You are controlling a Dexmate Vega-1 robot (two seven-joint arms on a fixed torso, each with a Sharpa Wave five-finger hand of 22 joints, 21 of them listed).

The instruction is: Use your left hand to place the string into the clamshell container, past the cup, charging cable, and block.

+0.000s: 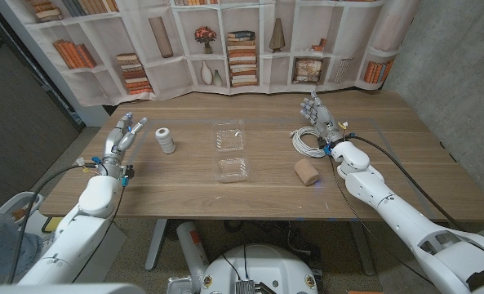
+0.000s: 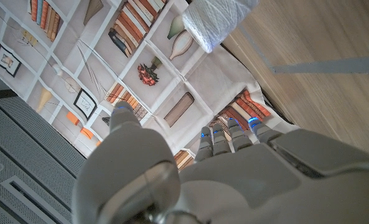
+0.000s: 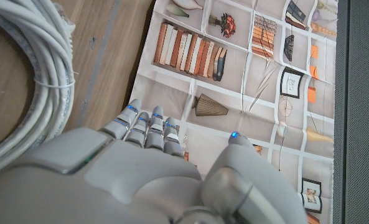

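- While the string (image 1: 166, 140) stands upright on the counter (image 1: 258, 196), the left hand (image 1: 124, 135) sits just to its left, apart from it, fingers spread and holding nothing
- Left wrist view: string spool (image 2: 216, 20) lies beyond the fingertips (image 2: 226, 132) of the left hand (image 2: 215, 180), a gap between them
- Clamshell (image 1: 231, 150) lies open at the counter's middle, clear plastic, one half towards the far edge and one half nearer; nothing seen inside
- String is well left of the clamshell, on the left hand's side of it
- Cable (image 1: 308, 141), a white coil, lies right of the clamshell; the right hand (image 1: 320, 116) is at the coil's far right side, fingers apart and reaching away from the robot, nothing gripped
- Right wrist view: cable coil (image 3: 28, 74) lies close beside the right hand (image 3: 140, 174); whether they touch cannot be told
- Block (image 1: 306, 171), tan, lies near the front edge, nearer the robot than the cable and right of the clamshell
- Backdrop (image 1: 242, 41) printed with bookshelves hangs behind the counter
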